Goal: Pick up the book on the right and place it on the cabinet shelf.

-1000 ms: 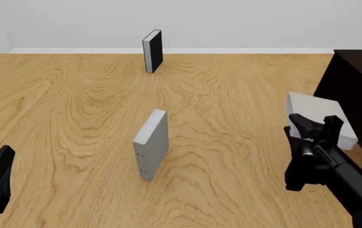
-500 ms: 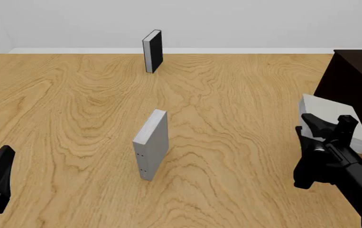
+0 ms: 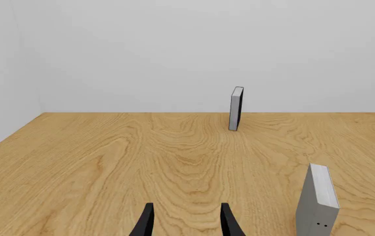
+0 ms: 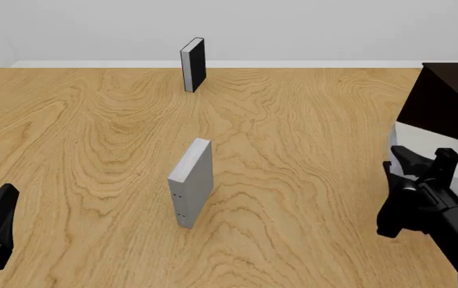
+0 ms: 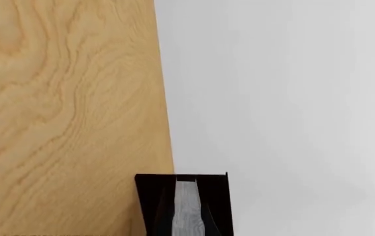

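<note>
Right gripper (image 4: 422, 162): jaws closed on the book (image 4: 445, 153), lifted off table (image 4: 92, 138), just beside the dark cabinet (image 4: 449, 102).
Left gripper (image 3: 186, 221): fingers apart, holding nothing, low near table.
Other books: grey book (image 4: 192, 183) upright mid-table; black book (image 4: 193, 64) upright at far edge.

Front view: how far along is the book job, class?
Done: the book is off the table, clamped in the right gripper. In hand: it is held beside the dark cabinet. Left: setting it on the shelf, which is out of sight, and releasing.
</note>
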